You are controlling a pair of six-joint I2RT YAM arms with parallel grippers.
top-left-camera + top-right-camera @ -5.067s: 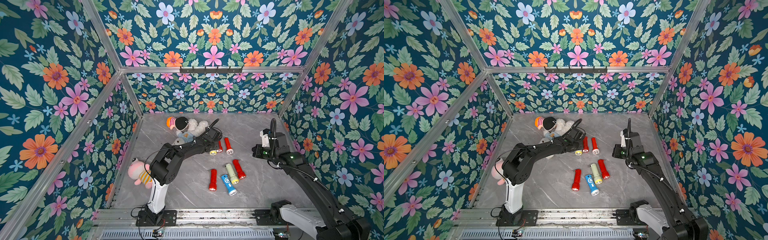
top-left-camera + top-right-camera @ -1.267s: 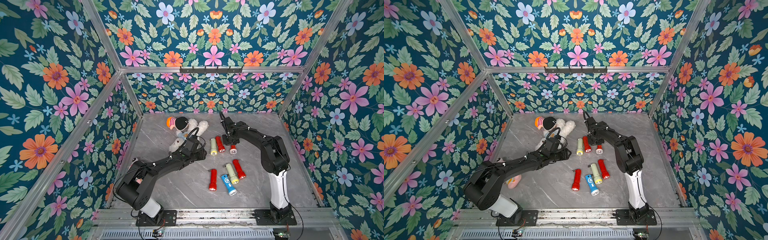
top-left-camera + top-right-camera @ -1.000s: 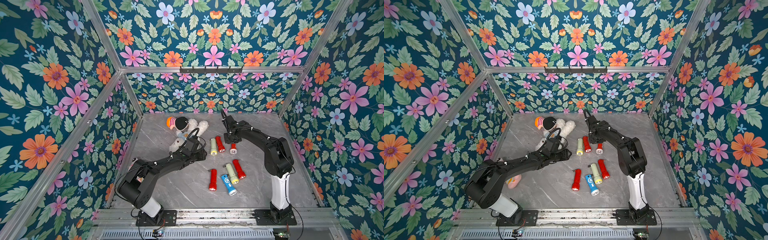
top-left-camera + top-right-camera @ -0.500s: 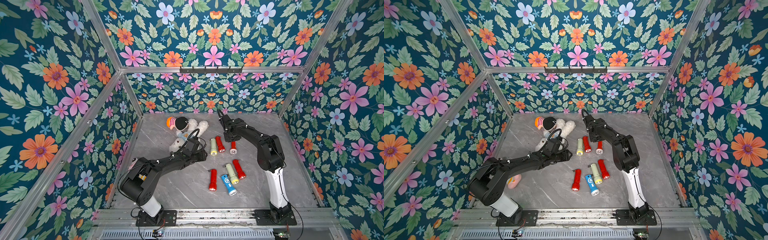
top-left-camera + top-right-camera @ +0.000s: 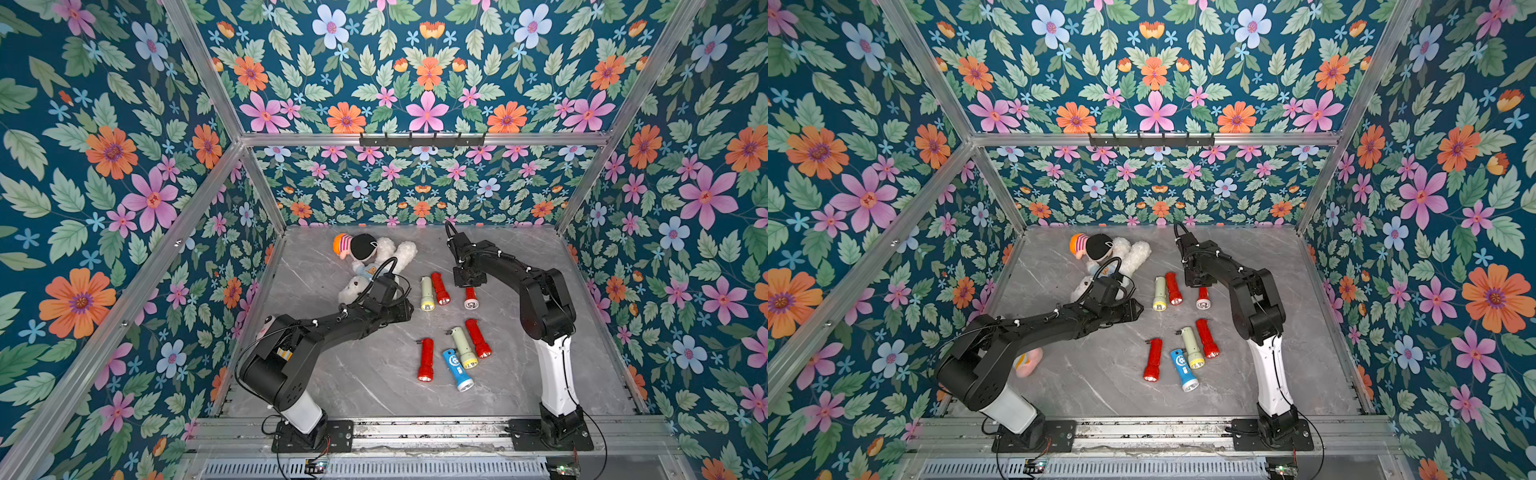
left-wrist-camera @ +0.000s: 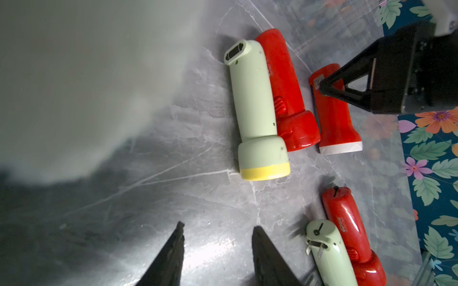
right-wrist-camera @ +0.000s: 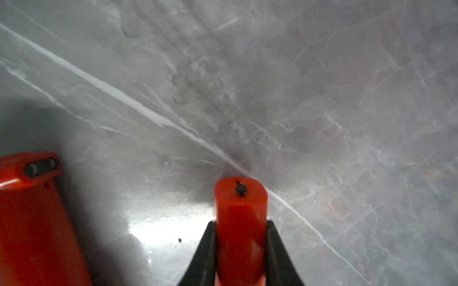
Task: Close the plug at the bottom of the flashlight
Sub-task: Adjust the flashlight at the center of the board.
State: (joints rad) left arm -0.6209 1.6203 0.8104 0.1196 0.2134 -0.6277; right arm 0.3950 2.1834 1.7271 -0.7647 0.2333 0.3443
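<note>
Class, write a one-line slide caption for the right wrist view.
Right claw clamps a red flashlight near its tail, grey table behind, second flashlight alongside.

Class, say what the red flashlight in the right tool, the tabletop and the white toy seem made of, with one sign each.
The red flashlight: likely moulded plastic, uniform colour, soft shine.
The tabletop: marble-look grey slab, white veins, glossy glare; perhaps laminate.
The white toy: plush fabric, fuzzy outline.
</note>
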